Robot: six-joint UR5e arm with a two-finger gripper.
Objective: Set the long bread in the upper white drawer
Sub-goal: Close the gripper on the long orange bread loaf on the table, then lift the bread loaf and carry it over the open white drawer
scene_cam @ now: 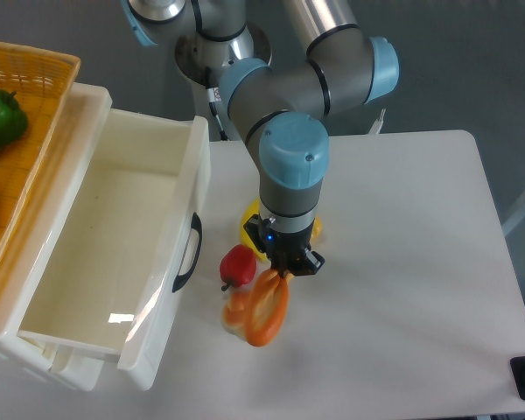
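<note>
Desk [402, 262] — white, carrying the whole scene.

Upper white drawer [114, 236] — standing pulled open at the desk's left edge, black handle facing right, cavity showing nothing inside. A woven orange basket [26, 79] holding a green pepper [0, 118] is sitting at the far-left corner behind it.

Arm and gripper [284, 273] — pointing straight down near the desk's middle, fingers appearing to be pinching the long bread at its upper end; full closure is not showing clearly.

Long bread [267, 308] — lying or hanging tilted toward the desk's near edge, right of the drawer front.

Red pepper [237, 264] — lying on the desk, left of and below the bread. A yellow item [249, 226] is hiding behind the wrist.

Risks — an end-grip is likely letting the loaf swing or slip; the dangling end may be catching the drawer's front wall.
</note>
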